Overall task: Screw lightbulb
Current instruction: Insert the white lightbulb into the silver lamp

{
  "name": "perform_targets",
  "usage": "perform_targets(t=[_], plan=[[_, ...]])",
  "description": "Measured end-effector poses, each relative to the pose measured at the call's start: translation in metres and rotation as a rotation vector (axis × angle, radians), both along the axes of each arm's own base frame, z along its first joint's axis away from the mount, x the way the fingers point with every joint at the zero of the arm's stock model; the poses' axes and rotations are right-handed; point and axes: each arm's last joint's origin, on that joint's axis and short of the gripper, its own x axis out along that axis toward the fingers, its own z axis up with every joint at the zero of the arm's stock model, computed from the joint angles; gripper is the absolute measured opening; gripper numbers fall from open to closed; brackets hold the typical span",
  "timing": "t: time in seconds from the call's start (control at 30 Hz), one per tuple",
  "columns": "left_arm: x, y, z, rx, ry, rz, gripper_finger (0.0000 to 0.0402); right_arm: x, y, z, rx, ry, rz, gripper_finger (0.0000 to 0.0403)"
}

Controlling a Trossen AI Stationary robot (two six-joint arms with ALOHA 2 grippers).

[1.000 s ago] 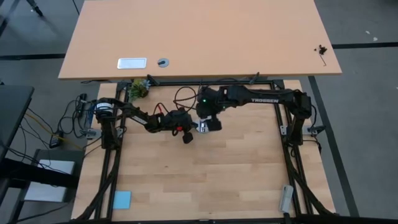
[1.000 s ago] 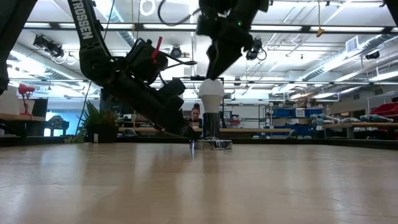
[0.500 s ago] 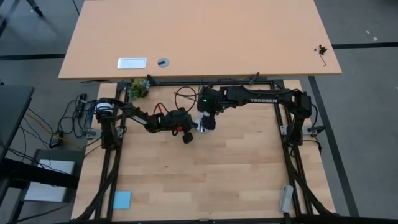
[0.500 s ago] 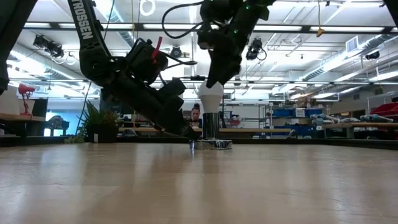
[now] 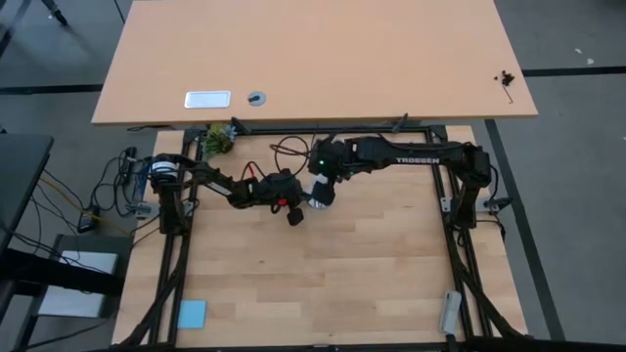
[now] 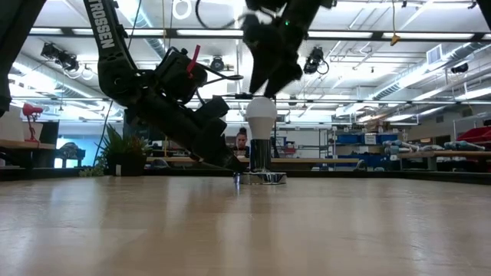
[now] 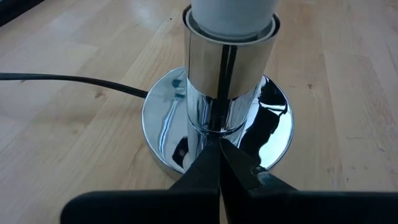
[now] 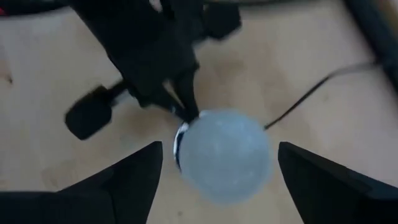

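Left gripper pressed together against round chrome socket base, seen from left wrist. White frosted pear-shaped lightbulb upright in socket on tabletop. Right gripper spread above bulb; half a second ago at about the same height.
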Motion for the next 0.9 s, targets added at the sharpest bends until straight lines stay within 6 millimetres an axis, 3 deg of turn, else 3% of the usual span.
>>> perform_targets(t=[0.17, 0.3, 0.37, 0.57, 0.73, 0.9], plan=[[0.0, 0.0, 0.0, 0.0, 0.0, 0.0, 0.0002, 0.003, -0.002, 0.015, -0.125, -0.005, 0.186, 0.034], [0.0, 0.0, 0.0, 0.0, 0.0, 0.0, 0.0002, 0.001, -0.002, 0.012, -0.169, 0.039, 0.472, 0.0341], [0.0, 0.0, 0.0, 0.0, 0.0, 0.0, 0.0002, 0.001, -0.007, 0.01, -0.169, 0.018, 0.526, 0.0337], [0.0, 0.0, 0.0, 0.0, 0.0, 0.0, 0.0002, -0.002, -0.022, -0.005, -0.111, 0.035, 0.51, 0.032], [0.0, 0.0, 0.0, 0.0, 0.0, 0.0, 0.0002, -0.002, -0.023, -0.013, -0.079, 0.02, 0.5, 0.0306], [0.0, 0.0, 0.0, 0.0, 0.0, 0.001, 0.0002, 0.0, -0.018, -0.016, -0.019, 0.01, 0.316, 0.0283]])
